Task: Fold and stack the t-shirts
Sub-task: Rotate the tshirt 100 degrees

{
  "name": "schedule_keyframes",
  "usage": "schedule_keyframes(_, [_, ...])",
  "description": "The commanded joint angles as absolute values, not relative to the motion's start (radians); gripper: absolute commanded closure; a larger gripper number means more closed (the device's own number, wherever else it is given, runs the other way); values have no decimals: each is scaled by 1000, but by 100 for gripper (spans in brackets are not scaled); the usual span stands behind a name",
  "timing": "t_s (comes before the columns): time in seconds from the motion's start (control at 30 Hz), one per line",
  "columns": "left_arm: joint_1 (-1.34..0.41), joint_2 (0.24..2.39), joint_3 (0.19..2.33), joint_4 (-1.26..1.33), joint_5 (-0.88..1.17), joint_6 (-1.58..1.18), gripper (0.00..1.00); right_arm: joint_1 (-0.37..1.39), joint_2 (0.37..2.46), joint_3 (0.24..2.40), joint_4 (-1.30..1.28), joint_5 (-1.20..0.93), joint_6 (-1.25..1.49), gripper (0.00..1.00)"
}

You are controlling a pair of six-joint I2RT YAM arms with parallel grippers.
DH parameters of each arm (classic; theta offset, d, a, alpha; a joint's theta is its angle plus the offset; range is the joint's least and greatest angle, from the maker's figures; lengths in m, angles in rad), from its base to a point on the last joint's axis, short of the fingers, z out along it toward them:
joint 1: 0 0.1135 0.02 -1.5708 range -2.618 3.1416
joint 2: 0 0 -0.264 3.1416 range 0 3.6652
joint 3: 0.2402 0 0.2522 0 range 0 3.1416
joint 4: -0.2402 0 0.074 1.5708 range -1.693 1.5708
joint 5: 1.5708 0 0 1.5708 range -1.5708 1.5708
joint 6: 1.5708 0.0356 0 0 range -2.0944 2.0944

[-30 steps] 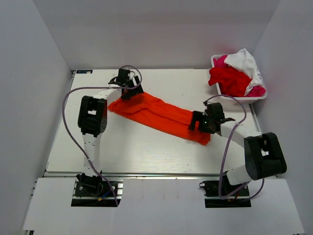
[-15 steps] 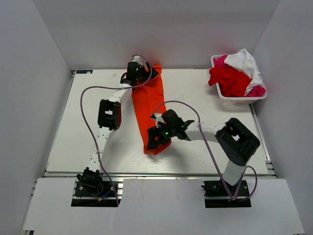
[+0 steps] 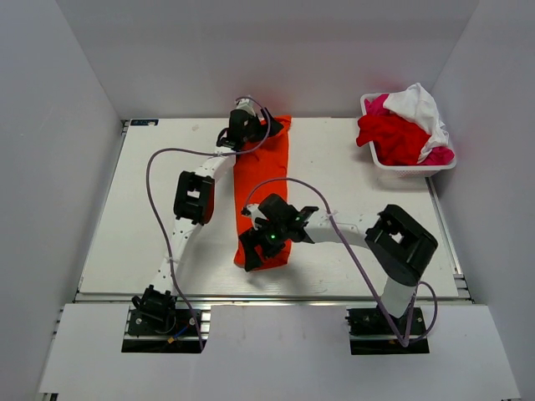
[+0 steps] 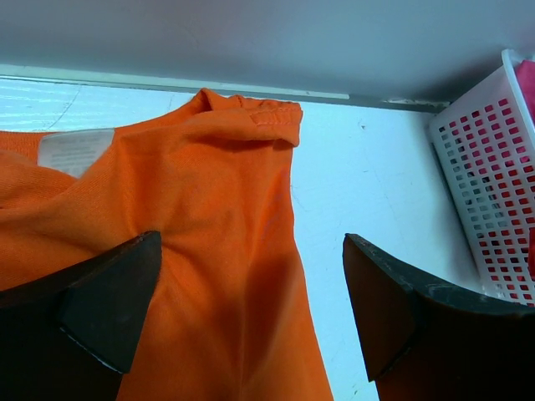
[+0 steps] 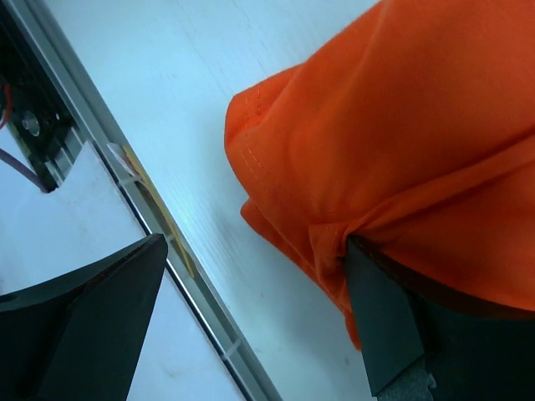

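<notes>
Swung round from its slant of a second ago, the orange t-shirt (image 3: pixel 261 175) is now lying as a long narrow band on the table (image 3: pixel 150 209), and both arms are sitting at new spots along it. The left pincer (image 3: pixel 261 132) is hovering at the band's far end with its jaws standing wide apart and gripping nothing. In the left wrist view the cloth is spreading under and ahead of the left pincer (image 4: pixel 251 251), with the collar and a pale label just beyond its left finger. The white basket (image 4: pixel 493 184) is standing off to its right, apart from the cloth.

The right pincer (image 3: pixel 253 248) is reaching across to the band's near end, its jaws also spread wide and closing on nothing. In the right wrist view the bunched hem is lying between the fingers of the right pincer (image 5: pixel 255 246) and is pressing against its right finger (image 5: pixel 376 317), while bare table is showing by the other finger.

Red, white and pink t-shirts (image 3: pixel 393 134) are sitting heaped in the basket (image 3: pixel 410 169), well away from both pincers.
</notes>
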State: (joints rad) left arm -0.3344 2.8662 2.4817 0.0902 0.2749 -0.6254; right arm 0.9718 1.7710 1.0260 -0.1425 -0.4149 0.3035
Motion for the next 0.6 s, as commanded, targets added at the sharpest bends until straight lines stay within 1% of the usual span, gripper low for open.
schedule_keyframes(0.0, [-336, 2777, 2448, 8, 235, -620, 0, 982, 1671, 1066, -261, -327, 285, 10])
schedule_keyframes(0.03, [-336, 2748, 2448, 8, 224, -606, 0, 983, 1628, 1063, -255, -307, 285, 10])
schedule_keyframes(0.13, [-336, 2590, 2395, 43, 173, -588, 0, 982, 1579, 1039, -229, -263, 281, 10])
schedule_keyframes(0.17, [-336, 2542, 2344, 58, 173, -588, 0, 983, 1566, 1037, -215, -249, 273, 10])
schedule_keyframes(0.2, [-336, 2460, 2329, 67, 163, -574, 0, 983, 1553, 1028, -210, -232, 256, 10])
schedule_keyframes(0.23, [-336, 2423, 2329, 58, 163, -565, 0, 982, 1543, 1025, -204, -224, 230, 10])
schedule_keyframes(0.3, [-336, 2361, 2341, 5, 175, -523, 0, 979, 1514, 1013, -204, -175, 192, 10])
schedule_keyframes(0.37, [-336, 2249, 2327, -113, 184, -491, 0, 979, 1459, 997, -192, -144, 147, 10])
schedule_keyframes(0.4, [-336, 2199, 2295, -148, 196, -438, 0, 977, 1445, 947, -163, -85, 134, 10])
schedule_keyframes(0.47, [-336, 2084, 2124, -260, 183, -394, 0, 979, 1383, 875, -134, -5, 106, 10])
schedule_keyframes(0.5, [-336, 1948, 2044, -297, 116, -394, 0, 976, 1323, 846, -64, 30, 91, 10])
schedule_keyframes(0.53, [-336, 1875, 1869, -326, 80, -403, 0, 980, 1298, 737, -36, 114, 80, 10])
schedule_keyframes(0.57, [-336, 1802, 1771, -348, 55, -403, 0, 980, 1235, 704, -14, 112, 31, 10])
